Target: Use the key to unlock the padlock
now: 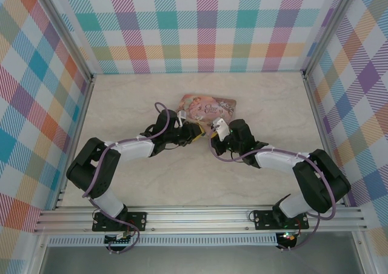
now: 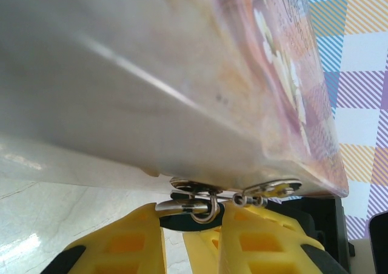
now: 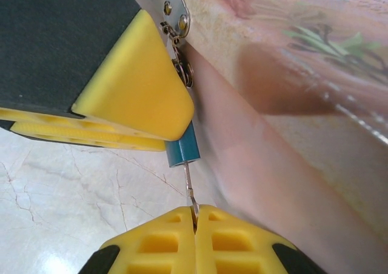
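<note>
Both the left gripper (image 1: 193, 134) and right gripper (image 1: 213, 138) meet mid-table at the tin's (image 1: 209, 107) near edge. Left wrist: fingers clamp the padlock (image 2: 202, 213), hanging from the hasp (image 2: 194, 186). Right wrist: fingers pinch the key (image 3: 189, 186), its shaft lengthwise into the padlock's underside.

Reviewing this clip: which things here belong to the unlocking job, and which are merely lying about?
Job: padlock, gripped by the left claw; key, pinched in the right claw, tip at the padlock's base.
Lying about: pink tin, whose hasp carries the padlock; table.
</note>
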Robot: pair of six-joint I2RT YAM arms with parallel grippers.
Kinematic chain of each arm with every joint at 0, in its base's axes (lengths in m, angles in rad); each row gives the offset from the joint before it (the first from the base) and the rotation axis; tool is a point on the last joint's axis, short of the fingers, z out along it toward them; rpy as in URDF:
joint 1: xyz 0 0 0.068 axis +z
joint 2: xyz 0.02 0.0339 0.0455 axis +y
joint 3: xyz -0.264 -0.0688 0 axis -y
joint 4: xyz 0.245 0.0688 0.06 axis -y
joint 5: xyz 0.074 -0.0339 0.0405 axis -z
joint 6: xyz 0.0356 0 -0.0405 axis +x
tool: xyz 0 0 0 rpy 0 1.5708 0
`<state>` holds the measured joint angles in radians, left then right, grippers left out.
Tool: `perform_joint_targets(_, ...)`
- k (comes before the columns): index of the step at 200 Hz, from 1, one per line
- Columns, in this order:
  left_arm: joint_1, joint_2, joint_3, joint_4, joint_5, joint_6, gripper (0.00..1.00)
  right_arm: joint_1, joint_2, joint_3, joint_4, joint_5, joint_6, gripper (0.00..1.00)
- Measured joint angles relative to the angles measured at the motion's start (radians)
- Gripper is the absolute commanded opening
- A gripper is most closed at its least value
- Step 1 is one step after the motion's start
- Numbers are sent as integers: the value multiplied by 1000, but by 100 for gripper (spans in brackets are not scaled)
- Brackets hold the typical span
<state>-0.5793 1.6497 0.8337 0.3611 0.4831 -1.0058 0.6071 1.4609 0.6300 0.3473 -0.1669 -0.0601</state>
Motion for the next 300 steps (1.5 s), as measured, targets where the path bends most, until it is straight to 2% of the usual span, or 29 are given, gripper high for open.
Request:
perform_joint_targets(181, 0, 32, 20, 2, -5, 4, 21, -25, 51, 15, 34, -72, 124, 6)
perform_joint_targets(258, -3, 33, 29, 8, 3, 4, 21, -92, 51, 15, 48, -217, 251, 6)
perform_joint_targets(300, -3, 33, 34, 7, 6, 4, 21, -98, 51, 15, 53, -231, 262, 6)
